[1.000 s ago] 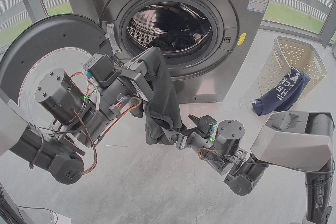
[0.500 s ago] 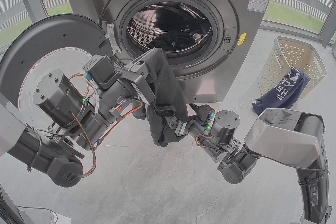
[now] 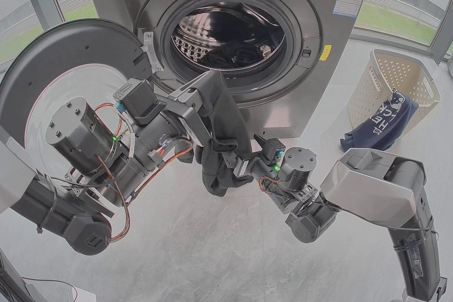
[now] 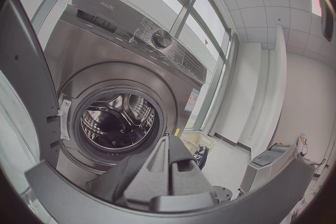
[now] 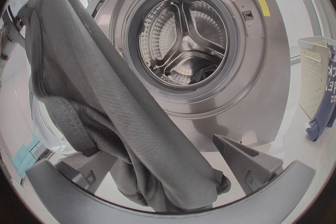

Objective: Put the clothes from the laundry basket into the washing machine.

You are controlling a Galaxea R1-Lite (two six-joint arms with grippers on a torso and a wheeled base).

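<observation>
A dark grey garment [image 3: 222, 128] hangs from my left gripper [image 3: 210, 79], which is shut on its top end just below and in front of the washing machine's open drum [image 3: 229, 29]. The cloth's lower end is bunched against my right gripper [image 3: 226, 160]. In the right wrist view this gripper [image 5: 150, 154] is open, and the garment [image 5: 105, 88] drapes between its spread fingers [image 5: 245, 161]. Dark clothes [image 3: 233, 55] lie inside the drum. A navy printed garment [image 3: 382, 126] hangs over the rim of the cream laundry basket [image 3: 377, 76], down to the floor.
The washer's round door [image 3: 61, 62] stands swung open to the left, behind my left arm. The basket sits on the floor to the right of the machine. Pale floor lies open in front, and windows run behind the machine.
My right gripper has moved to the left, bunching the garment's hanging lower end. The left gripper keeps its hold almost in place.
</observation>
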